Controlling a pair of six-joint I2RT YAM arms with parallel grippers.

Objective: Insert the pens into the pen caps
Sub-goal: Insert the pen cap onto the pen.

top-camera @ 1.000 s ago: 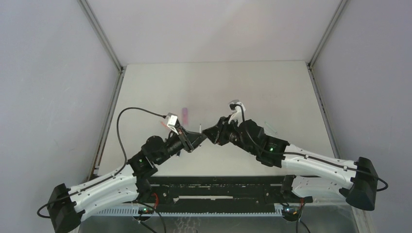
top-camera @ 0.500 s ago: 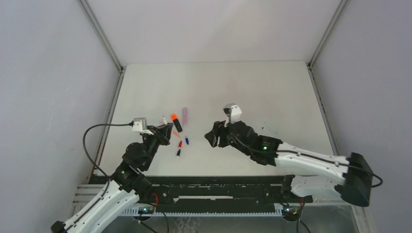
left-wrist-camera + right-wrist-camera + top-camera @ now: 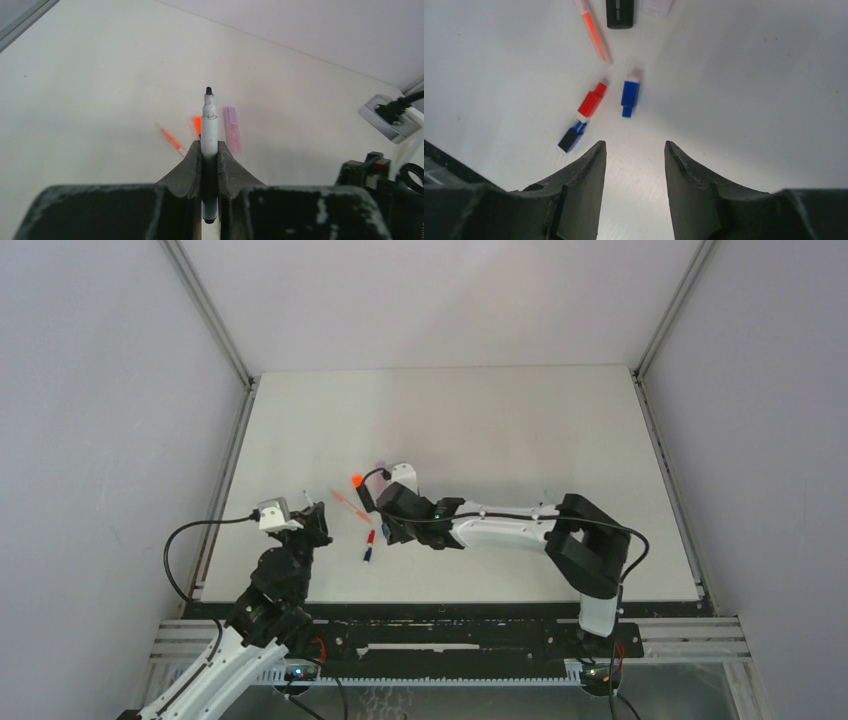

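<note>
1. The pale pen (image 3: 209,127) is clamped by its barrel in the closed left end effector (image 3: 209,150). Its dark tip projects forward, clear of the bench (image 3: 749,75).
2. The right end effector (image 3: 635,150) is held open and empty above the caps, and the blue cap (image 3: 630,93) lies just ahead of its gap.
3. A cap is judged to be the next pickup. The descent is best made with the fingers straddling the cap's narrow width, so that its open mouth is left free.
4. The red cap (image 3: 592,100) and the dark blue cap (image 3: 572,138) lie end to end, apparently touching, just beside the blue one. They are to be kept clear of the nearer finger.
5. The caps are seen as short, stepped, glossy pieces of hard plastic. On the smooth matte bench they are expected to skid, so a centred pinch is advised.
6. The pale pen is slim, round and smooth, so cap and tip are best lined up on one axis before being pushed together.
7. The thin red pen (image 3: 594,32) and the black highlighter (image 3: 620,12) lie farther off, untouched.
</note>
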